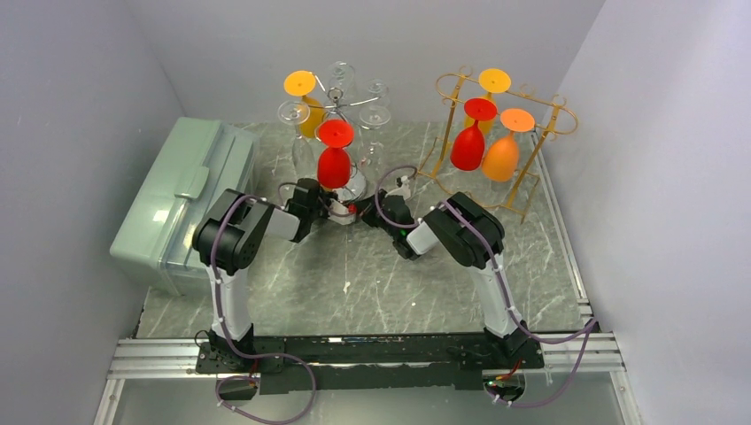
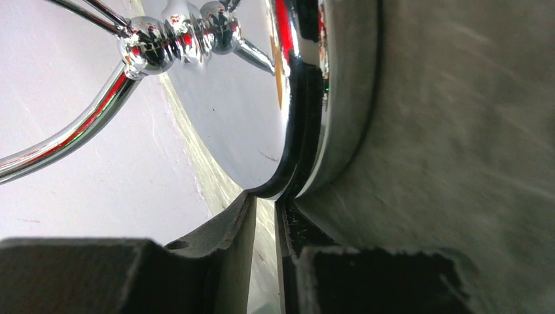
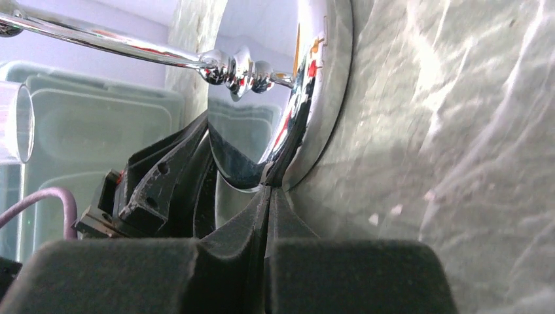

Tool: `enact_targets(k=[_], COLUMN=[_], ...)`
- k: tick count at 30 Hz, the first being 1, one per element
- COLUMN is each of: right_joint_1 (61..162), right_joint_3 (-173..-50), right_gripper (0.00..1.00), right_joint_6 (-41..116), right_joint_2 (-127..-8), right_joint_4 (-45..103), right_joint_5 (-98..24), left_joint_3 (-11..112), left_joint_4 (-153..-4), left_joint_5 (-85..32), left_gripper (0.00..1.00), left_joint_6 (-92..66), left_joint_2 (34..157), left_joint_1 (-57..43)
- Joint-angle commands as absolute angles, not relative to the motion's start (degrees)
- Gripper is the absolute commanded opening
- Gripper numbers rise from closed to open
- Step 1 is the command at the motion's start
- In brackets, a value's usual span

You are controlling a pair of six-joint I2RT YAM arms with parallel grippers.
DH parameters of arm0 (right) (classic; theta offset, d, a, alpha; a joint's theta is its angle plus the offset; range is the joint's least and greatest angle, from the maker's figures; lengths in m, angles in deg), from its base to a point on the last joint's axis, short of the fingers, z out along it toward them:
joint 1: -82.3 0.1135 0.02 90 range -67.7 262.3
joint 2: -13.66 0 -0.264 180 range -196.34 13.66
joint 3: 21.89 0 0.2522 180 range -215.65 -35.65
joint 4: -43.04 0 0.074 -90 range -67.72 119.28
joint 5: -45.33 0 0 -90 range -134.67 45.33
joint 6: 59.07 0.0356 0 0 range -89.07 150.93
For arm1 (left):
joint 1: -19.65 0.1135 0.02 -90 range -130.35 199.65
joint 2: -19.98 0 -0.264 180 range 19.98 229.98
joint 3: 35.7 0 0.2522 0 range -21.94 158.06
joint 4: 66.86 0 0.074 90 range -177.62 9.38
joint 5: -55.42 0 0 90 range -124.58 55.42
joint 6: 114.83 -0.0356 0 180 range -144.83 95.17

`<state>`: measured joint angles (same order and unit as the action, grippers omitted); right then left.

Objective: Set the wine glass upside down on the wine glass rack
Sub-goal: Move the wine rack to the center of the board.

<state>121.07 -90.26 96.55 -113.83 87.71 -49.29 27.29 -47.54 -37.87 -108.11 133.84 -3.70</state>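
**Both hands at the rack base — red glass hung**

In the left wrist view, the left hand (image 2: 265, 208) fills the lower edge. Its jaws stand narrow and pinch the rim of the chrome base (image 2: 222, 124). In the right wrist view, the right hand (image 3: 268, 196) is fully closed and empty. Its tips touch the same rim from the opposite side, and the left hand shows just beyond it. The base lies flat on the marbled surface (image 2: 471, 163). The rack (image 2: 147, 42) rises from the centre of the base as a beaded stem with curved arms.

In the top view, the red glass (image 1: 334, 164) hangs bowl down on this rack, foot uppermost — over the base and between the two hands. A yellow glass (image 1: 300, 83) and clear glasses (image 1: 376, 117) hang on the same rack, farther back.

A gold rack (image 1: 560, 108) stands well apart to the right and carries three more inverted glasses. A pale green box (image 1: 177, 204) sits at the left edge of the surface.
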Motion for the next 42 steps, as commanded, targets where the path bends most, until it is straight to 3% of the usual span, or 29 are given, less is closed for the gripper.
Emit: enact_targets(k=[1,24,26,30,32,42], right_joint_1=[118.23,111.54,111.48,111.48,111.48,111.49], right_joint_3=[-95.69,-105.96,-105.15,-101.52,-98.55,-83.17], right_gripper=[0.0,0.0,0.0,0.0,0.01,0.08], right_joint_6=[94.96,94.89,94.22,92.83,92.11,87.64], right_joint_2=[-116.55,-122.21,-121.35,-118.49,-116.77,-103.75], right_joint_4=[83.65,82.24,82.08,82.04,82.39,81.4], right_joint_5=[-57.92,-53.19,-52.99,-52.49,-52.28,-52.71], left_joint_3=[30.68,47.89,46.96,43.29,41.45,31.75], left_joint_4=[-49.44,-50.54,-49.95,-48.12,-48.65,-68.12], left_joint_5=[-28.86,-28.51,-28.45,-28.51,-28.6,-24.58], left_gripper=[0.23,0.23,0.32,0.62,0.72,0.86], left_joint_6=[-106.92,-106.81,-106.46,-106.13,-104.29,-93.93], left_joint_2=[136.95,149.76,149.35,146.96,144.96,128.85], left_joint_1=[-6.11,-4.61,-4.61,-4.61,-4.61,-5.84])
